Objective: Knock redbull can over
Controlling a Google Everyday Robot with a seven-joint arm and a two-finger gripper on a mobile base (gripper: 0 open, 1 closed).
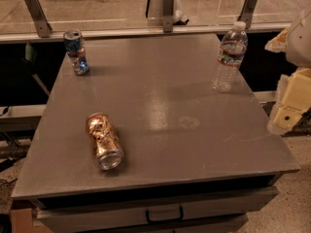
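The redbull can (76, 52) stands upright at the far left corner of the grey table (165, 106). It is slim, blue and silver with red marks, and its body is dented. My gripper (287, 111) is at the right edge of the view, beside the table's right side and off the tabletop. It is far from the can, with the whole width of the table between them. Only pale yellow and white parts of the arm show there.
A shiny gold-copper can (103, 141) lies on its side at the front left of the table. A clear plastic water bottle (229, 57) stands upright at the far right. A glass railing with metal posts (167, 6) runs behind the table. A drawer handle (164, 214) shows below the front edge.
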